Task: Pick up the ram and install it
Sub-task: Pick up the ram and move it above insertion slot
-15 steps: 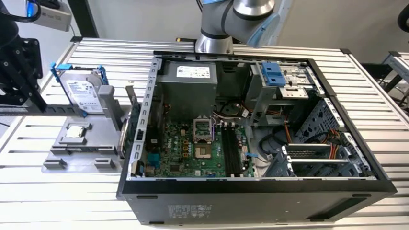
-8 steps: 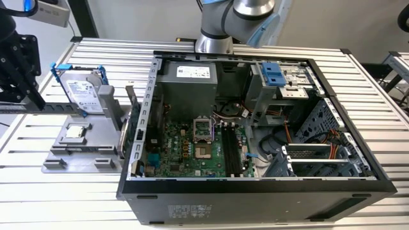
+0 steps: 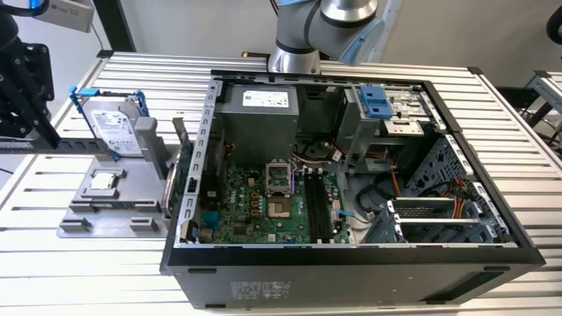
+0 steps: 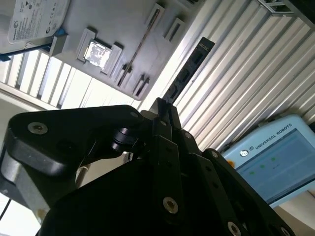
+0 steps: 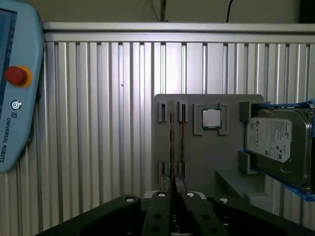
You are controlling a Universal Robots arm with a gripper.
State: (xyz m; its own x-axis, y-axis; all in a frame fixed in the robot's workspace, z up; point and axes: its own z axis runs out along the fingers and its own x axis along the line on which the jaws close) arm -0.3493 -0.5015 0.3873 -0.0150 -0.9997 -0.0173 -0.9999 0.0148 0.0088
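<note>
Ram (image 4: 184,73) clamped in pincer (image 4: 161,105), wrist pointing down toward grey holder (image 5: 211,157).

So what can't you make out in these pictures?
Second wrist view: the lower end of the ram, covered by the tool that grips it.
First wrist view: part of the hard drive, cut off by the picture's edge.
Exterior view: the arm, cut off by the top edge.
</note>
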